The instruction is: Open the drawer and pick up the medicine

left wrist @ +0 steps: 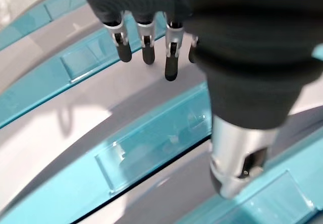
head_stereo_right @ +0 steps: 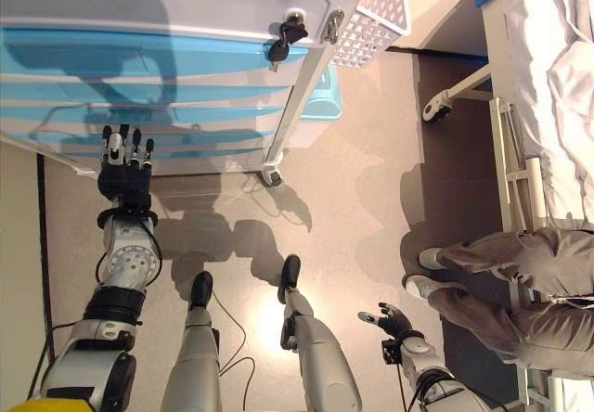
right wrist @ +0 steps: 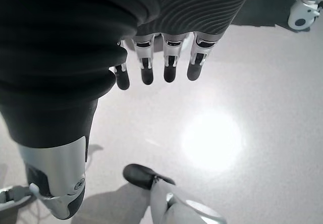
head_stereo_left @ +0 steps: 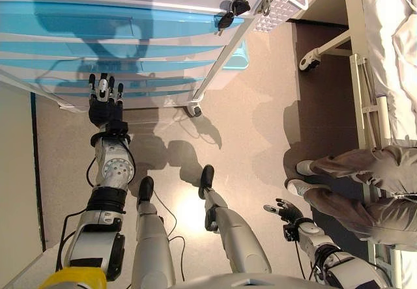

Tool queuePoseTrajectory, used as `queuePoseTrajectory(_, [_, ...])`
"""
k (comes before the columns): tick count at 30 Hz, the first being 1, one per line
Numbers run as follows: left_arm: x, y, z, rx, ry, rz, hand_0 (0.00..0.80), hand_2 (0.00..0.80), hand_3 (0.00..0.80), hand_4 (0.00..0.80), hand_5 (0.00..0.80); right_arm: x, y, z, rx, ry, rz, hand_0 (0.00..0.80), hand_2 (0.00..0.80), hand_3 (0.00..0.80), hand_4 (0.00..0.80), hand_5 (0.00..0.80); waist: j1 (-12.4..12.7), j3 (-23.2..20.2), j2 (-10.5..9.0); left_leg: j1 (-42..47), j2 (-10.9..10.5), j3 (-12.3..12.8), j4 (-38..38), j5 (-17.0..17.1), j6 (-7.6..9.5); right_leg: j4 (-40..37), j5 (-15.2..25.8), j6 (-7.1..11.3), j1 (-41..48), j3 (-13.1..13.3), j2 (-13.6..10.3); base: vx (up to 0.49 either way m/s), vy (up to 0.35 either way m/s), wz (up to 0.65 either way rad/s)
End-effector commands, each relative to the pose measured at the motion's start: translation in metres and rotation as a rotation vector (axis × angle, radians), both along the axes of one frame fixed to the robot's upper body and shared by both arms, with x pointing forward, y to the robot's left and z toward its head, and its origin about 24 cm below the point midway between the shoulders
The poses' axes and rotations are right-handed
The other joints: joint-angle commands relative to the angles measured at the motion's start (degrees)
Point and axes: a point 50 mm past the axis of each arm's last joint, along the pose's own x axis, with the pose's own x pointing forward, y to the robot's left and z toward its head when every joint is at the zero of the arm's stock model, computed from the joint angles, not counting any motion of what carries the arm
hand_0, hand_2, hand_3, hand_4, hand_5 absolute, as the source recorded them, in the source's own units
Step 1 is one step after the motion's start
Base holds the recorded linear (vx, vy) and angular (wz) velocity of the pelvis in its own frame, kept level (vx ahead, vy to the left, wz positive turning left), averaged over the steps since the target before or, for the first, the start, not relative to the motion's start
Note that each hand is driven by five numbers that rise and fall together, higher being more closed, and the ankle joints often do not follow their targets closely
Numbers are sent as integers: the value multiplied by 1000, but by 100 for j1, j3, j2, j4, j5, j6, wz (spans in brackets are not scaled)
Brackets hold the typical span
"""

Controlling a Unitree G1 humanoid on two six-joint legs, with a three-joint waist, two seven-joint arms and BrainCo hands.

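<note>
Right hand: right hand [head_stereo_left: 287, 211] hangs low beside the body, over the floor [head_stereo_left: 247, 120], fingers fully open, holding nothing; it has no role in this step, I judge, so it waits out of the way.
Person: a person's legs [head_stereo_left: 365, 185] and shoes show near the right hand, next to the bed [head_stereo_left: 384, 55]; they stand apart from the work.
Left hand: left hand [head_stereo_left: 104, 100] is stretched forward to the cabinet [head_stereo_left: 130, 2], fingers [left wrist: 146, 47] straight and side by side, pinching nothing; in the left wrist view the tips hover just before a teal drawer front, and I cannot tell if they touch it.
Drawers: drawers [head_stereo_right: 167, 59] with teal fronts are all closed, stacked one under another; each front has a clear pull strip [left wrist: 151, 148], which is probably why the fingers arrive flat, to hook under it.
Medicine: not visible in any view; I suppose it lies inside one closed drawer.
Keys: keys [head_stereo_left: 231, 12] hang from the lock at the cabinet's top corner, beside a white basket [head_stereo_left: 280, 2].
Stage: very early, drawer not yet opened.
</note>
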Motion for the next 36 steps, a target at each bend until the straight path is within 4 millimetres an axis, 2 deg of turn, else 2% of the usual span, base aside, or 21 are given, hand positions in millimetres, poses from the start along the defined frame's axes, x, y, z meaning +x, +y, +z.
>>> queuePoseTrajectory(1, [7,-7,63,158,-222,-21,0,0,0,0,0,-6,-23,3,-66,3,-2,0,0,0,0,0,-32,-220,25,-239,-299,-4,-230,364,425,649,-585,444,95,-41,92,0,0,0])
queuePoseTrajectory(6, [9,-11,58,152,-202,-36,0,0,0,0,0,-6,-23,4,-69,2,-5,0,0,0,0,0,-48,-238,7,-264,-291,-3,-227,363,428,653,-576,437,75,-37,100,0,0,0])
queuePoseTrajectory(11, [11,-12,63,168,-206,-39,0,0,0,0,0,-7,-24,3,-71,10,-4,0,0,0,0,0,-70,-272,-9,-257,-290,-11,-227,351,432,647,-566,436,74,-24,110,0,0,0])
queuePoseTrajectory(14, [13,-12,69,181,-216,-41,0,0,0,0,0,-7,-25,3,-72,10,-1,0,0,0,0,0,-98,-303,-19,-264,-282,5,-213,338,433,654,-557,437,58,-14,111,0,0,0])
queuePoseTrajectory(22, [18,-11,100,250,-280,-35,0,0,0,0,0,-7,-27,4,-83,15,9,0,0,0,0,0,-173,-395,-30,-295,-267,24,-206,323,432,634,-530,452,47,12,120,1,0,-2])
queuePoseTrajectory(36, [15,-2,118,272,-324,7,0,0,0,0,0,-9,-28,3,-85,27,18,0,0,0,0,0,-174,-430,-2,-354,-280,23,-168,303,433,656,-531,456,20,3,111,1,0,-1])
